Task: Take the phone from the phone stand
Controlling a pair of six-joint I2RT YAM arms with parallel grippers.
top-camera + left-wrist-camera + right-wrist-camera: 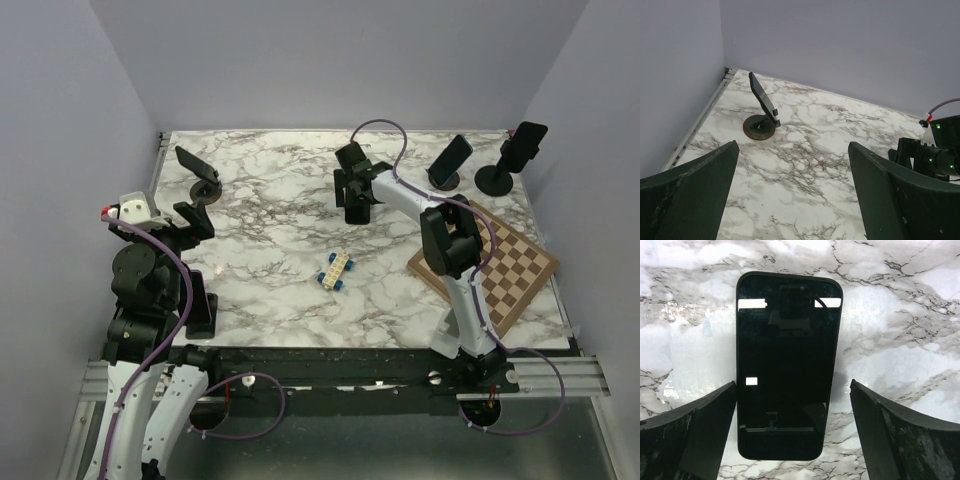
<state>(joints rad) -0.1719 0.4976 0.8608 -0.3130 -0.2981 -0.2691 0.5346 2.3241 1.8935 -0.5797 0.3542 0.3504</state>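
Locating the phone [789,365]: flat, glossy face up, on the marble tabletop [900,315]. No stand shows under or beside it in the right wrist view. In the top view the arm hides most of it.
Right gripper [792,385]: directly above the phone, with its fingers [700,430] spread wide, one along each long side and apart from the edges. Nothing held.
Left gripper [792,150]: near the left edge of the tabletop, its fingers [690,195] wide apart and empty. It faces the round stand [759,127], which carries a second phone [762,99] tilted back.
Other stands: middle stand [445,181] and tall stand [495,180] at the far right, both occupied.
Bystanders: chessboard [505,270] and toy brick car [337,270], both well apart from the phone.
Step (judgement): the phone lies free of any stand, so this reads as the release end of the removal. A fresh pick from flat cannot be ruled out.
Next move (judgement): raise the right gripper straight up with the fingers apart, so neither finger catches an edge and drags the phone.
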